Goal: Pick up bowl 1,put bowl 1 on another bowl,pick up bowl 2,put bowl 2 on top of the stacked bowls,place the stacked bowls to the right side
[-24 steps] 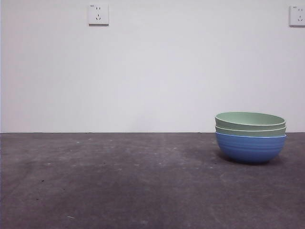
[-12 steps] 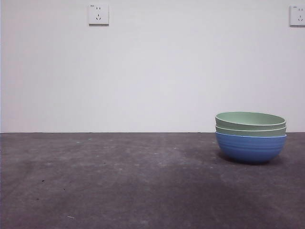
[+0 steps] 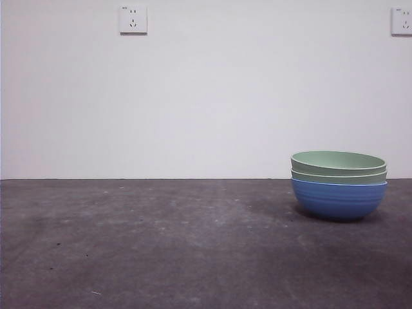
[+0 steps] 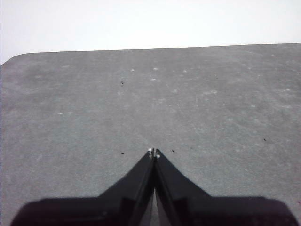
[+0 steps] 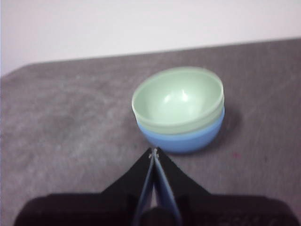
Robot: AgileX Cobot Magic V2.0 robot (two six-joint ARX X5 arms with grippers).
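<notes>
The stacked bowls stand on the right of the dark table: a blue ridged bowl (image 3: 338,200) at the bottom with two pale green bowls (image 3: 338,163) nested in it. In the right wrist view the top green bowl (image 5: 178,100) sits over the blue bowl (image 5: 188,137), a little beyond my right gripper (image 5: 154,151), which is shut, empty and clear of the stack. My left gripper (image 4: 153,152) is shut over bare table, with no bowl near it. Neither arm shows in the front view.
The grey table (image 3: 161,244) runs to a white wall carrying two sockets (image 3: 132,19). The table's far edge and a rounded corner (image 4: 14,59) show in the left wrist view.
</notes>
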